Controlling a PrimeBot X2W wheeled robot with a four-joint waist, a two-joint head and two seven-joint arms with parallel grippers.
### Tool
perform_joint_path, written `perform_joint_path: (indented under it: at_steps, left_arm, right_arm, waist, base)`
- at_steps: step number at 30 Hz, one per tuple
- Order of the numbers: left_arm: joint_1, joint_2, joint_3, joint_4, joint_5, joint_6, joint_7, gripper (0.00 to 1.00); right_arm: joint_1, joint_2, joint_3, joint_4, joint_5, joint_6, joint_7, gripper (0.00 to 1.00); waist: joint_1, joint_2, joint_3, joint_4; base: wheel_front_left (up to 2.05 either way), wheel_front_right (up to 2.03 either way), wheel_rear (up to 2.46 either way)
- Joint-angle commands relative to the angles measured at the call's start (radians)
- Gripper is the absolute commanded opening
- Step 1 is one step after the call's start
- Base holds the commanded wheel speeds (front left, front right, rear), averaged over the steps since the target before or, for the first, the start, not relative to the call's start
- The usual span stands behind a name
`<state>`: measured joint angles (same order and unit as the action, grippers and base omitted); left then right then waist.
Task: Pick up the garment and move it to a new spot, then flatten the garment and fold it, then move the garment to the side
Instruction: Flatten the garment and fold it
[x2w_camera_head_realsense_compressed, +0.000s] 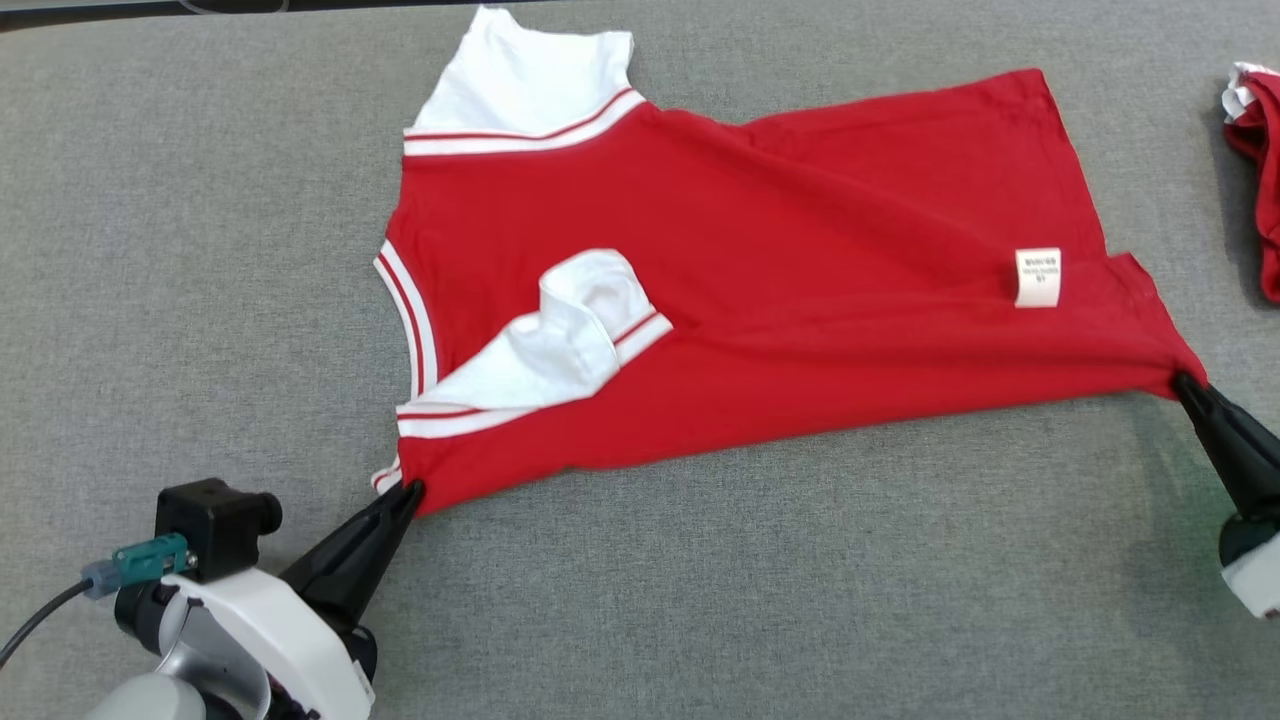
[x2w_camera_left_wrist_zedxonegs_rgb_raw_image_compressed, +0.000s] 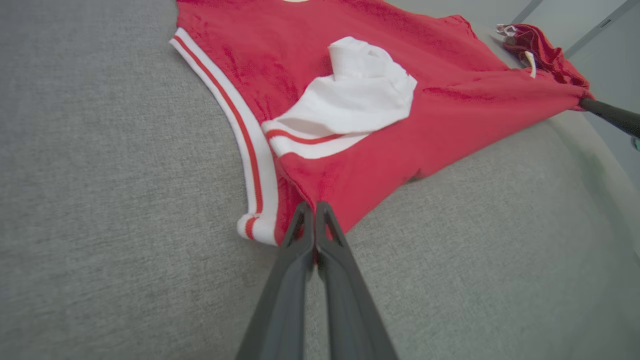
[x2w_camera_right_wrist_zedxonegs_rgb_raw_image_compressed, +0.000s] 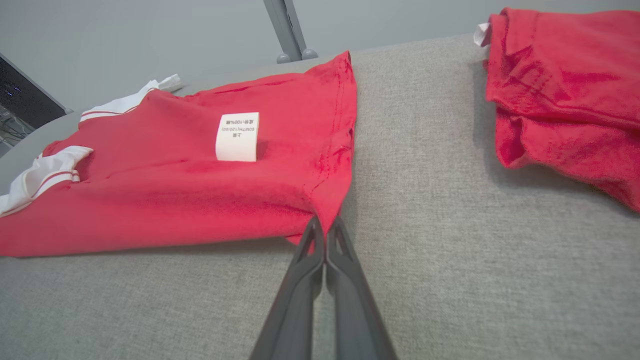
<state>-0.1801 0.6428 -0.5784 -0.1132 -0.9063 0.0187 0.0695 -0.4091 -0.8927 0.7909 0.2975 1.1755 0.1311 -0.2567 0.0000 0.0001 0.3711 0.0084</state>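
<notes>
A red garment (x2w_camera_head_realsense_compressed: 800, 270) with white sleeves and striped trim lies spread on the grey table, inside out, a white care label (x2w_camera_head_realsense_compressed: 1038, 277) on it. One white sleeve (x2w_camera_head_realsense_compressed: 565, 335) is folded onto the red body; the other (x2w_camera_head_realsense_compressed: 520, 75) points to the far side. My left gripper (x2w_camera_head_realsense_compressed: 412, 490) is shut on the near shoulder corner beside the striped neckband (x2w_camera_left_wrist_zedxonegs_rgb_raw_image_compressed: 250, 165), its fingers (x2w_camera_left_wrist_zedxonegs_rgb_raw_image_compressed: 315, 215) pinching red cloth. My right gripper (x2w_camera_head_realsense_compressed: 1180, 382) is shut on the near hem corner (x2w_camera_right_wrist_zedxonegs_rgb_raw_image_compressed: 325, 220). The near edge is stretched between them.
A second red garment (x2w_camera_head_realsense_compressed: 1260, 150) lies bunched at the table's far right edge, large in the right wrist view (x2w_camera_right_wrist_zedxonegs_rgb_raw_image_compressed: 565, 95). Bare grey cloth surface (x2w_camera_head_realsense_compressed: 750, 580) runs along the near side. A metal post (x2w_camera_right_wrist_zedxonegs_rgb_raw_image_compressed: 285, 30) stands beyond the table.
</notes>
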Motion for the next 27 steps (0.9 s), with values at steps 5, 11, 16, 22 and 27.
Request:
perform_joint_path:
  at_steps: [5,11,16,22,27]
  left_arm:
    - [0.051,0.020,0.003,-0.004,-0.014,0.006,-0.007,0.00]
    - [0.107,0.034,-0.008,-0.012,-0.034,0.007,-0.004,0.00]
    - [0.157,0.042,-0.009,-0.018,-0.046,0.017,-0.020,0.00]
    - [0.200,0.036,-0.010,-0.035,-0.051,0.037,-0.040,0.00]
    - [0.219,0.044,-0.019,-0.046,-0.029,0.066,-0.039,0.00]
  right_arm:
    - [0.119,-0.031,-0.081,-0.040,0.005,-0.001,-0.009,0.00]
    - [0.293,-0.046,-0.166,-0.110,-0.011,-0.002,-0.009,0.00]
    - [0.408,-0.039,-0.242,-0.163,-0.030,-0.002,-0.009,0.00]
    - [0.510,-0.059,-0.287,-0.182,-0.047,-0.002,-0.009,0.00]
    - [0.548,-0.050,-0.317,-0.177,-0.065,-0.002,-0.007,0.00]
  waist:
    - [0.0000,-0.0001,-0.007,-0.007]
    - [0.0000,-0.0001,-0.013,-0.014]
    - [0.0000,-0.0001,-0.016,-0.028]
    - [0.0000,-0.0001,-0.030,-0.037]
    - [0.0000,-0.0001,-0.042,-0.037]
  base:
    - [0.00,0.00,0.00]
    - [0.00,0.00,0.00]
    - [0.00,0.00,0.00]
    - [0.00,0.00,0.00]
    - [0.00,0.00,0.00]
